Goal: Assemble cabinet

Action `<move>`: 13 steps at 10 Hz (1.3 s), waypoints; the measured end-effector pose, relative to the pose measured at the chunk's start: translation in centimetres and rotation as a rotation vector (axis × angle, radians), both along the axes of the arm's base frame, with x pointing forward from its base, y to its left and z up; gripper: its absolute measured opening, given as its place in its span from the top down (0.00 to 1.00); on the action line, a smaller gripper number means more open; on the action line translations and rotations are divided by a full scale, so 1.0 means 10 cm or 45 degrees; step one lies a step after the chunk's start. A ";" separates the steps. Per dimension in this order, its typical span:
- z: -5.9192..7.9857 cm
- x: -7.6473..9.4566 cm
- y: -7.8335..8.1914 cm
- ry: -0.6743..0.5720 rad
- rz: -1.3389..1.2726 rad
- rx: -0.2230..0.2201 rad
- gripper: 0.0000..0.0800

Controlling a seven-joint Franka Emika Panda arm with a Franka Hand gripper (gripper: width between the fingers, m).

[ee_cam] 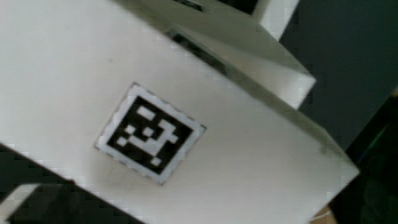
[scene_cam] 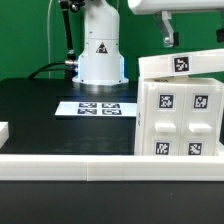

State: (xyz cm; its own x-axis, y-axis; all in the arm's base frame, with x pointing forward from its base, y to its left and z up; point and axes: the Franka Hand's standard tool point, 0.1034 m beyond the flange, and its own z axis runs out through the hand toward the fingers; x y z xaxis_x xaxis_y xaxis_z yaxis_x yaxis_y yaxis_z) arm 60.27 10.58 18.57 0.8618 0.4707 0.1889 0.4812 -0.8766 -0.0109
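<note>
White plastic shows first at the exterior view's left: a small white part (scene_cam: 4, 130) lies at the left edge of the black table (scene_cam: 40, 115), cut off by the frame. A low white rail (scene_cam: 70, 164) runs along the near edge of the table. At the middle of the far edge stands the arm's white base (scene_cam: 100, 55), with a dark cable (scene_cam: 60, 45) hanging just beside it. In front of the base the marker board (scene_cam: 100, 107) lies flat on the table, its tags facing up. Toward the exterior view's right the cabinet (scene_cam: 180, 120) stands near the near right corner of the table, close behind the rail. The face turned to the camera carries four small tagged panels, and the slab along its top, with a tag (scene_cam: 182, 63) of its own, sits slightly tilted, higher toward the right edge. The gripper (scene_cam: 168, 38) hangs directly over that slab, a little right of the cabinet's middle. Its fingers do not touch the slab, and the jaws are parted wide. In the wrist view a white face of the cabinet (ee_cam: 107, 70) fills nearly the whole picture at an angle, with one black-and-white tag (ee_cam: 151, 133) on it. The fingers are not clearly made out there.
</note>
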 end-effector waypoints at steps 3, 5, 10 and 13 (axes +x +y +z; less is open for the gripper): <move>-0.06 -0.02 -0.03 -0.014 0.328 -0.085 0.00; -0.08 -0.02 -0.07 -0.023 0.503 -0.127 0.00; -0.15 -0.01 -0.15 -0.030 0.750 -0.193 0.00; -0.24 -0.02 -0.16 -0.025 0.731 -0.195 0.00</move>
